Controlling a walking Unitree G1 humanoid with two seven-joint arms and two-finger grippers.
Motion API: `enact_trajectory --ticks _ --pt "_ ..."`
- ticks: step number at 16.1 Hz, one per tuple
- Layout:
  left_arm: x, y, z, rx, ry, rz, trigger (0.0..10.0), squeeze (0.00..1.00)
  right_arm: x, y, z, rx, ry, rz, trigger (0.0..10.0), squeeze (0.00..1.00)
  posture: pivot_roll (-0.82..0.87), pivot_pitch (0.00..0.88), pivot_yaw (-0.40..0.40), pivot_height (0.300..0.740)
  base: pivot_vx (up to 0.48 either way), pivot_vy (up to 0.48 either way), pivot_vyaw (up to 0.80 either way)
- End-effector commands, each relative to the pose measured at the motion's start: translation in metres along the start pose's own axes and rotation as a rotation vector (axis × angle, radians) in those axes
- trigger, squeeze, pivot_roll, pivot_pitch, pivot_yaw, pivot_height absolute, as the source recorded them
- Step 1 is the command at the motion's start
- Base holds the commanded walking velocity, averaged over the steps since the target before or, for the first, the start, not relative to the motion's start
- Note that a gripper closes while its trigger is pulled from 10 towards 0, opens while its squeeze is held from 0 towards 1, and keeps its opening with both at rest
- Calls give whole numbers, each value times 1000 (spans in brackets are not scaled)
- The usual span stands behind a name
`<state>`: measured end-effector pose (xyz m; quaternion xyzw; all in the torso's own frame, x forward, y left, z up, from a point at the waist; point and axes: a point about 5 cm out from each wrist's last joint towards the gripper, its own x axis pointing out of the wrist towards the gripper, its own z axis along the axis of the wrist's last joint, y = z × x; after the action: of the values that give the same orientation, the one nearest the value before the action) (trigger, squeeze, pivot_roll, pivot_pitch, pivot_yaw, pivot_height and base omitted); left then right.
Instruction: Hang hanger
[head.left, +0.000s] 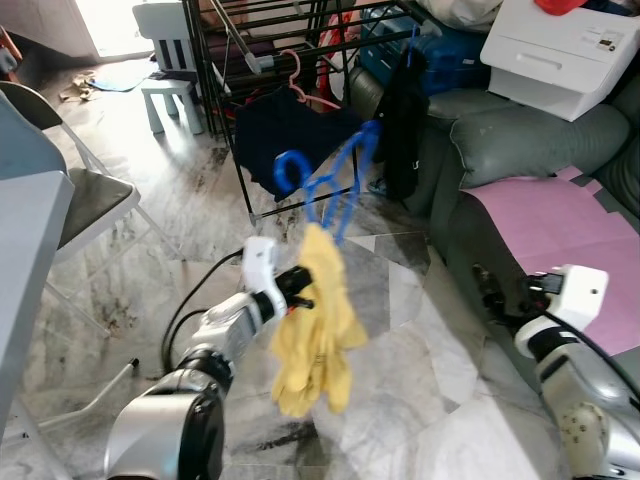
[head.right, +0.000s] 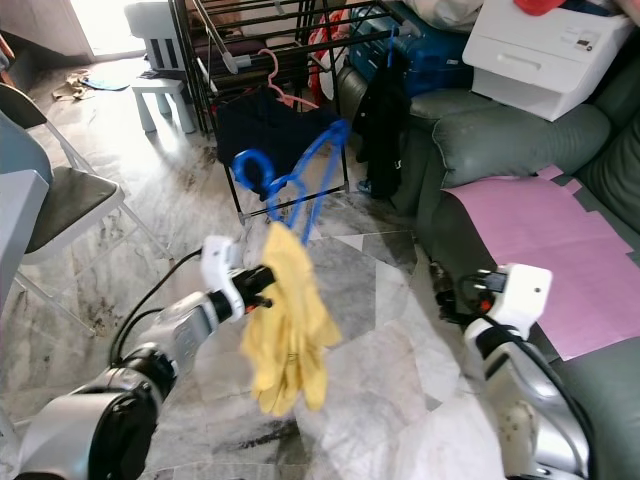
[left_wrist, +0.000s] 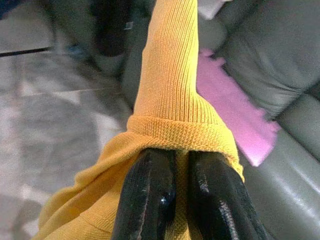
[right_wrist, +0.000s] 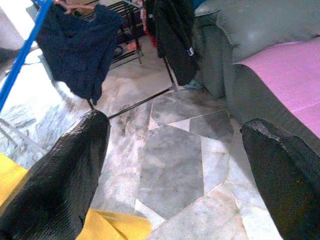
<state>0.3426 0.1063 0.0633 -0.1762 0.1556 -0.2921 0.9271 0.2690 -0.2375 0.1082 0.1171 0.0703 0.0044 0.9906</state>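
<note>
A blue plastic hanger (head.left: 330, 185) stands up over the marble floor with a yellow knit garment (head.left: 315, 330) draped from it. My left gripper (head.left: 300, 287) is raised at mid-floor. In the left wrist view its fingers (left_wrist: 150, 195) are shut on the yellow knit (left_wrist: 175, 100), and the hanger's bar is hidden under the cloth. The black clothes rack (head.left: 215, 70) stands further back, beyond the hanger. My right gripper (head.left: 490, 290) hovers low by the sofa front, its fingers (right_wrist: 65, 175) spread wide apart with nothing between them.
On the rack hang a navy garment (head.left: 285, 130) on a pink hanger (head.left: 297, 80) and a black garment (head.left: 402, 120). A grey sofa (head.left: 520, 140) with a pink mat (head.left: 560, 230) and a white box (head.left: 560, 50) lines the right. A folding chair (head.left: 90, 200) stands left.
</note>
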Motion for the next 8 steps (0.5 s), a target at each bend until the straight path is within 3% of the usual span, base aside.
enact_trajectory --ticks 1,6,8 --pt "-2 2 -2 19 -12 28 10000 0 1 5 -4 -4 13 20 10000 0 -70 0 -21 740 0 0 0" --pt "-11 7 -14 49 -30 81 10000 0 11 20 -5 -33 30 99 10000 0 -14 0 -91 740 0 0 0" --pt "-15 7 -10 112 -53 20 10000 0 18 21 -2 -26 30 112 10000 0 51 0 -117 740 0 0 0"
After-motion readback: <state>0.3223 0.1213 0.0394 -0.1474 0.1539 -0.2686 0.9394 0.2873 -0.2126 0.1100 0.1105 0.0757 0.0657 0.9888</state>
